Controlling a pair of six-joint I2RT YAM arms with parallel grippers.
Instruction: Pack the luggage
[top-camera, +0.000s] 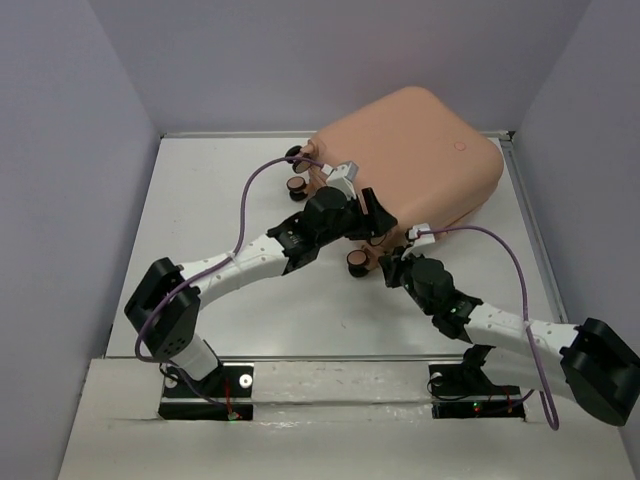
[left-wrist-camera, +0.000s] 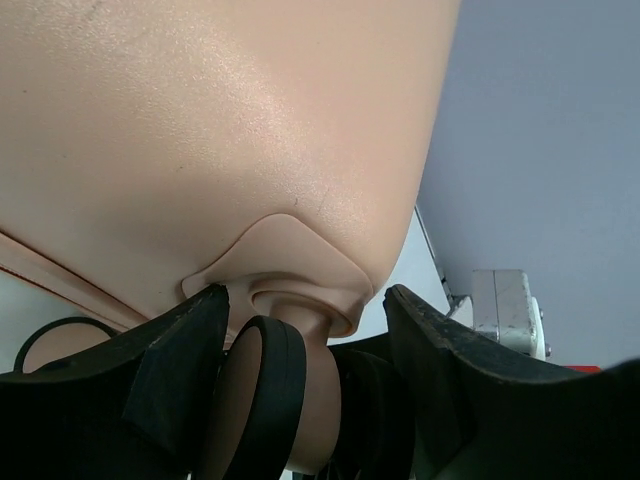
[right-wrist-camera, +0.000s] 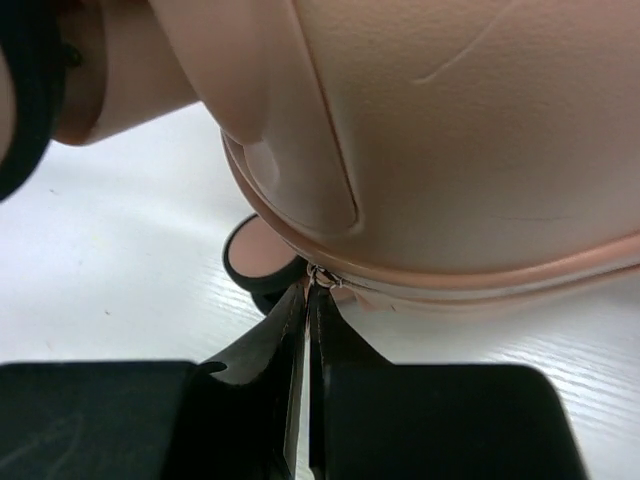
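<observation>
While the shut luggage (top-camera: 410, 150) lies far-right on the desk (top-camera: 230, 200), right gripper (right-wrist-camera: 309, 290) jaws clench what seems its zipper pull (right-wrist-camera: 320, 276); left gripper (left-wrist-camera: 305, 300) jaws grip a wheel (left-wrist-camera: 275, 400). Likely zipping: next, pull steadily.

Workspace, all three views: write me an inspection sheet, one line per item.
Surface: white table, faint wood grain.
Job's things: peach luggage lying flat at the far right, shells together, wheels toward the arms.
Clutter: nothing seen.
Grippers: left gripper closed on a wheel; right gripper shut, tips at the zipper pull on the seam, grip on it unclear.
Cables: a purple cable runs along each arm, the left one looping near the luggage's wheels.
Surroundings: plain grey walls on three sides.
</observation>
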